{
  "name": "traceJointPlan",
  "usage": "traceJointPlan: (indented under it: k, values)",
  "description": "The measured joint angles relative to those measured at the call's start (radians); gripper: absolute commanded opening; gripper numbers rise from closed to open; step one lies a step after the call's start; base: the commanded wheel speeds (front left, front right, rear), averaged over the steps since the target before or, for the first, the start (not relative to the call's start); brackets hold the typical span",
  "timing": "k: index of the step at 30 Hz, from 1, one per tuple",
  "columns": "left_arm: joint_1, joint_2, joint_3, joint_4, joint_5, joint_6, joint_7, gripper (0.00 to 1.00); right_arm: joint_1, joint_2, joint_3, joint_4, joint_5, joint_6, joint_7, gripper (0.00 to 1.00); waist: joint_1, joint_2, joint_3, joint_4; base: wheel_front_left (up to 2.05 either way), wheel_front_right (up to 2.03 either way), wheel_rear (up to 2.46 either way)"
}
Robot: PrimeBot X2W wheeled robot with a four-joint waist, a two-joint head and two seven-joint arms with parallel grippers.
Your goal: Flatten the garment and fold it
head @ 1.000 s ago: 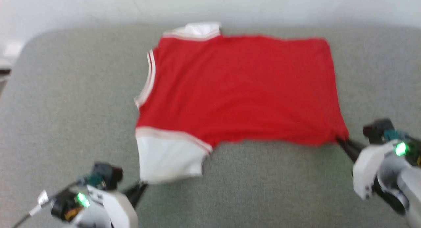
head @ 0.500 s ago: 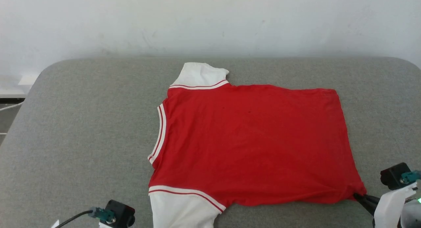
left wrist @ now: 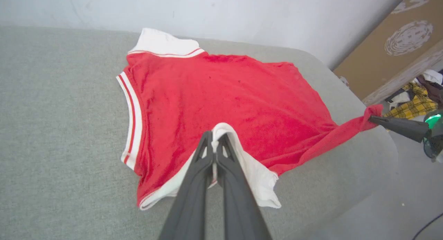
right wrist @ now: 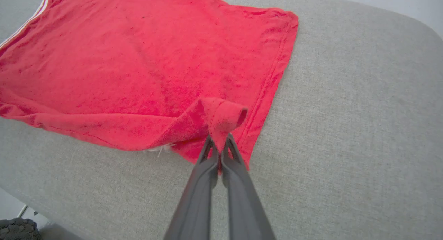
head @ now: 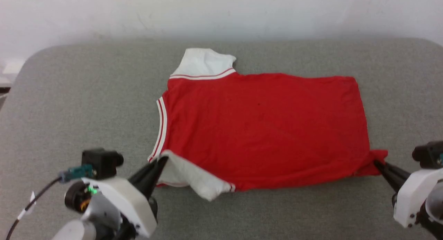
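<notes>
The jersey (head: 263, 129) lies spread out on the grey surface (head: 86, 105), plain red side up. Its neck points to the robot's left and its bottom edge points to the right. One white sleeve lies flat at the far side. The left gripper (head: 162, 160) is pinched tight on the near white sleeve and holds it up, bent over the red part. The right gripper (head: 375, 162) is pinched tight on the near bottom corner. That corner is bunched up and lifted a little off the surface.
</notes>
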Motion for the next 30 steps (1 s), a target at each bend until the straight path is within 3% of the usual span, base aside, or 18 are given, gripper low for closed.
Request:
traceJointPlan:
  k: [9,23,24,25,26,30]
  values:
    - [-0.184,-0.078,0.046,0.164,0.049,0.016,-0.1,0.0,-0.124,0.076,-0.074,0.05,-0.08,0.0,0.027,0.0,0.0001,0.0,0.105,-0.01,0.0,0.0,0.0]
    - [-0.411,-0.164,-0.016,0.508,0.137,0.005,-0.162,0.0,-0.281,0.121,-0.039,0.202,-0.151,0.0,0.054,0.0,0.0002,0.0001,0.24,-0.018,0.0,0.0,0.0]
    - [-0.415,-0.168,-0.023,0.537,0.142,0.005,-0.162,0.05,-0.286,0.128,-0.034,0.216,-0.151,0.0,0.052,0.0,0.0003,0.0,0.242,-0.019,0.0,0.0,0.0]
    - [-0.417,-0.174,-0.028,0.562,0.149,0.006,-0.169,0.84,-0.29,0.139,-0.037,0.233,-0.151,0.0,0.052,0.01,0.0002,0.0,0.24,-0.02,0.0,0.0,0.0]
    - [-0.418,-0.18,-0.028,0.583,0.157,0.007,-0.184,1.0,-0.292,0.146,-0.039,0.247,-0.151,0.0,0.051,1.0,0.0001,0.0,0.237,-0.021,0.0,0.0,0.0]
    - [-0.417,-0.218,-0.029,0.628,0.159,0.007,-0.239,1.0,-0.292,0.156,-0.046,0.278,-0.185,0.0,0.025,1.0,0.0,0.0,0.211,-0.02,0.0,0.0,0.0]
